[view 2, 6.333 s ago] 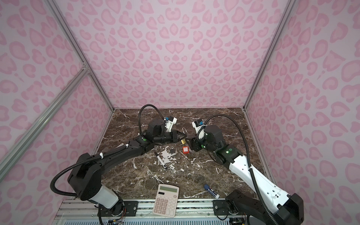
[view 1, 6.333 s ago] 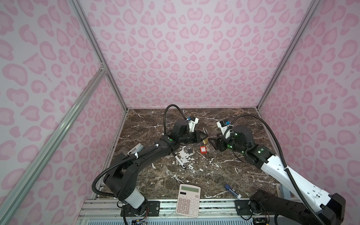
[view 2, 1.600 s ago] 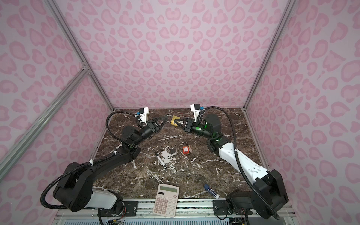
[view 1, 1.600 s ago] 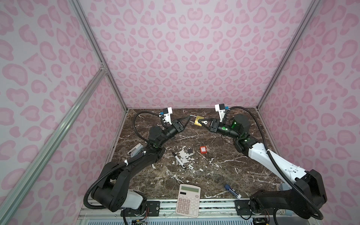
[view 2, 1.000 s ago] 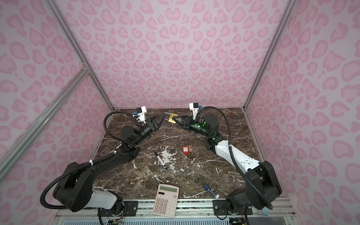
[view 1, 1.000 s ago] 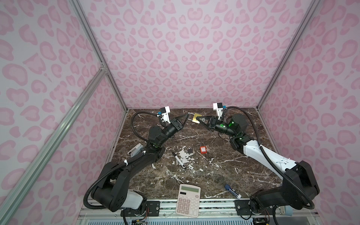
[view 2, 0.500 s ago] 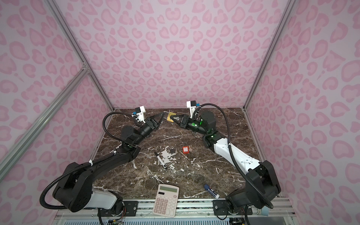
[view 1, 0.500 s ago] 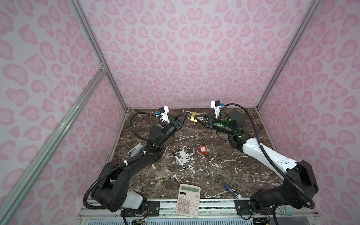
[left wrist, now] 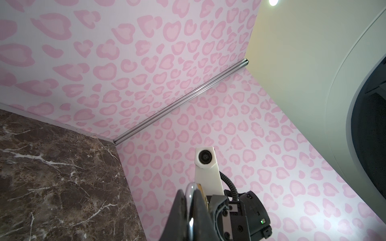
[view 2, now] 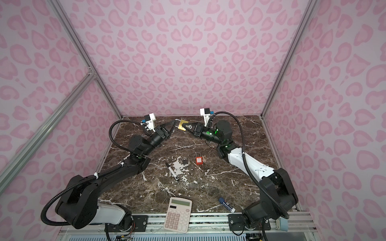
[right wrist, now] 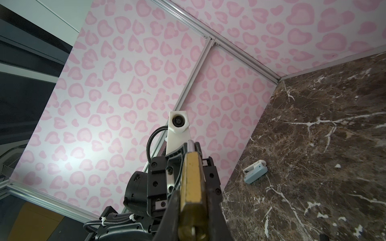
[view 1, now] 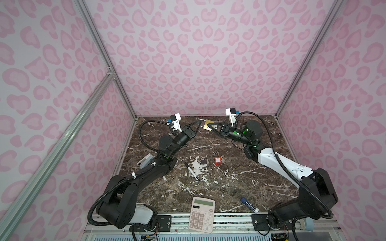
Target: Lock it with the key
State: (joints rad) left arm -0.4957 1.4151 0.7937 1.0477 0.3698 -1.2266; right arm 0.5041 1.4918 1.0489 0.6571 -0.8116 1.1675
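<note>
A brass padlock [view 1: 207,125] [view 2: 182,124] hangs in the air over the back of the marble table, held between both arms. My left gripper [view 1: 199,123] [left wrist: 190,200] is shut on its silver shackle [left wrist: 190,194]. My right gripper [view 1: 212,126] [right wrist: 193,200] is shut on the brass body [right wrist: 192,177]. A small silver piece [view 2: 189,126], seemingly the key's head, shows at the lock's bottom end between the right fingers. I cannot tell how far the key sits in the lock.
On the table lie a red padlock [view 1: 217,160] with a pale key beside it, a small black padlock [view 1: 203,161], a marker [view 1: 192,171], a calculator [view 1: 202,215], a blue-and-white stick [view 1: 249,207] and a white device [view 1: 145,161] by the left wall. The walls stand close behind the grippers.
Both grippers have lifted the brass padlock from mid-table up to the back. Over the last second it drifted slightly left; both grips stayed shut.
</note>
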